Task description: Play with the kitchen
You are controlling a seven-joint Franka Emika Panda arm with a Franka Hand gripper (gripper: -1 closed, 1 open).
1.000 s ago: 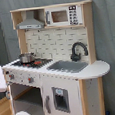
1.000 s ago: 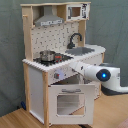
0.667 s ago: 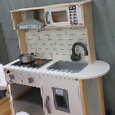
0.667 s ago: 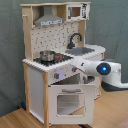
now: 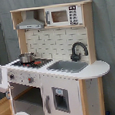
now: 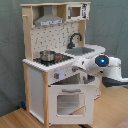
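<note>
Here the kitchen (image 5: 57, 68) stands against a grey curtain (image 5: 106, 33) in both exterior views, a tall white and light-wood toy unit on a wooden floor (image 6: 15, 120). Upper shelf: a grey hood (image 6: 48, 21) and a microwave (image 5: 63, 15), side by side. Below them runs a pale tiled back panel (image 5: 52, 44). Worktop: a small steel pot (image 6: 47, 55) sits on the hob (image 6: 52, 59), which shows a red glow beside the pot; next to the hob lies the sink (image 5: 68, 66), with the black faucet (image 5: 78, 50) arching over its rear edge. Front panel: knobs (image 5: 30, 80) run under the hob, and the windowed oven door (image 6: 66, 102) hangs beneath them in the second exterior view.

The robot arm (image 6: 112, 70) reaches in from the second exterior view's right, a blue light on its white body. Its gripper (image 6: 79, 64) is at the front edge of the worktop, just beside the knob strip and above the oven door, so the kitchen lies directly in front of and around it. Whether its fingers are spread or closed cannot be told. In the first exterior view only a white part of the arm (image 5: 0, 78) shows at the first exterior view's left edge, beside the hob end of the unit.
</note>
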